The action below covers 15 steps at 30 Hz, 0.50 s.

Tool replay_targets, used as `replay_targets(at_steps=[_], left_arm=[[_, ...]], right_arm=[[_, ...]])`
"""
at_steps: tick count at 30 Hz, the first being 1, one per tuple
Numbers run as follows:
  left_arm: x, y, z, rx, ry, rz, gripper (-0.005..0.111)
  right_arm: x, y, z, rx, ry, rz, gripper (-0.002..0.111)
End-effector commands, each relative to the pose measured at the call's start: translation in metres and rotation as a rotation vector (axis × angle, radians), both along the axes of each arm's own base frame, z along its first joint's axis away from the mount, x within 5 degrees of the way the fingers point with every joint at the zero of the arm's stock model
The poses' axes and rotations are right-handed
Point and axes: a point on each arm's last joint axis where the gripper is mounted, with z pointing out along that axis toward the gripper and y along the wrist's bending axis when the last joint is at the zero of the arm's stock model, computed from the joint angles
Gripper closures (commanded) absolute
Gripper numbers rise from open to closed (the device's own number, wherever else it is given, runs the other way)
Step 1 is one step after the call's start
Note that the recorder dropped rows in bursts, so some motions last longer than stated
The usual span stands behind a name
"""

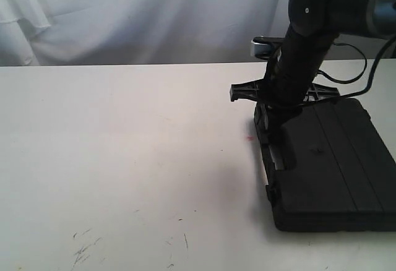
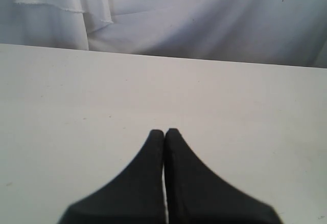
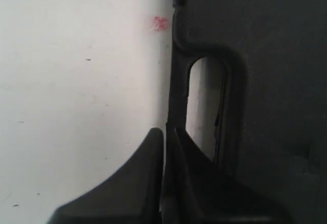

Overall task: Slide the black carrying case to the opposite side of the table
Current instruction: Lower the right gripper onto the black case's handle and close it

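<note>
The black carrying case (image 1: 334, 166) lies flat on the right part of the white table (image 1: 124, 159). Its handle (image 3: 176, 81) faces the table's middle. My right gripper (image 1: 269, 119) comes down onto that handle edge. In the right wrist view it (image 3: 164, 130) is shut with nothing in it, in front of the handle bar near the handle's opening, beside the case body (image 3: 276, 81). My left gripper (image 2: 164, 131) is shut with nothing in it above bare table (image 2: 76, 96); it does not show in the exterior view.
A tiny red speck (image 1: 249, 138) lies just left of the case. Dark scratch marks (image 1: 83, 252) are near the front left edge. A white curtain (image 1: 124, 17) hangs behind the table's far edge. Cables (image 1: 356, 76) trail off the right arm.
</note>
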Motion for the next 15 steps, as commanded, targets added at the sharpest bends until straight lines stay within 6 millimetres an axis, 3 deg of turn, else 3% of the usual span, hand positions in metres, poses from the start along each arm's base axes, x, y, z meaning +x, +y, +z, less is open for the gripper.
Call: replay_targets(at_steps=[1, 6, 15], left_arm=[[0.0, 0.0, -0.001, -0.007, -0.009, 0.003, 0.107], [0.0, 0.0, -0.001, -0.007, -0.009, 0.003, 0.107], [0.0, 0.0, -0.001, -0.007, -0.009, 0.003, 0.107]], right_arm=[[0.002, 0.002, -0.005, -0.033, 0.008, 0.005, 0.085], [-0.002, 0.013, -0.018, -0.041, 0.042, 0.028, 0.066], [-0.006, 0.029, -0.033, -0.056, 0.043, 0.014, 0.065]])
